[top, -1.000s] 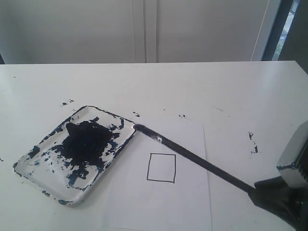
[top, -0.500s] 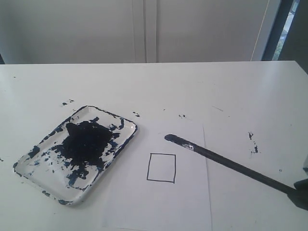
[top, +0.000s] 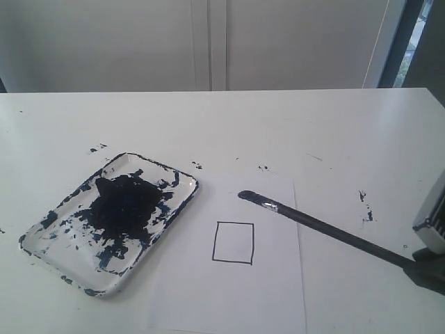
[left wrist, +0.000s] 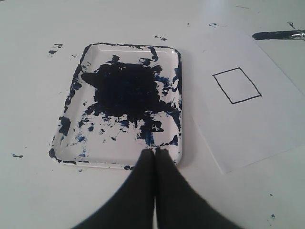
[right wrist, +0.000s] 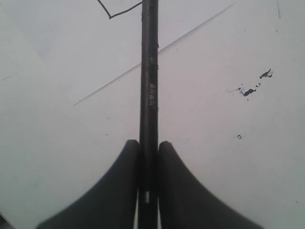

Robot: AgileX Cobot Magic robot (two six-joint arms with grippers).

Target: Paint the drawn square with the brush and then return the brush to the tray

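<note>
Your white shallow rectangular tray [top: 156, 226] holds a thick smear of dark blue-black paint [top: 125, 205]. Your right jaws clamp the long black-handled brush [top: 327, 229] by its handle. Its tip is near the unpainted pen-drawn square [top: 233, 243], not touching it. Your left jaws are pressed together, holding nothing.

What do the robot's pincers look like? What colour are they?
Both are plain black. The left pincer has two smooth fingers, wide at the base, narrowing to thin tips. The right pincer looks alike, with a pale grey boxy part above it.
</note>
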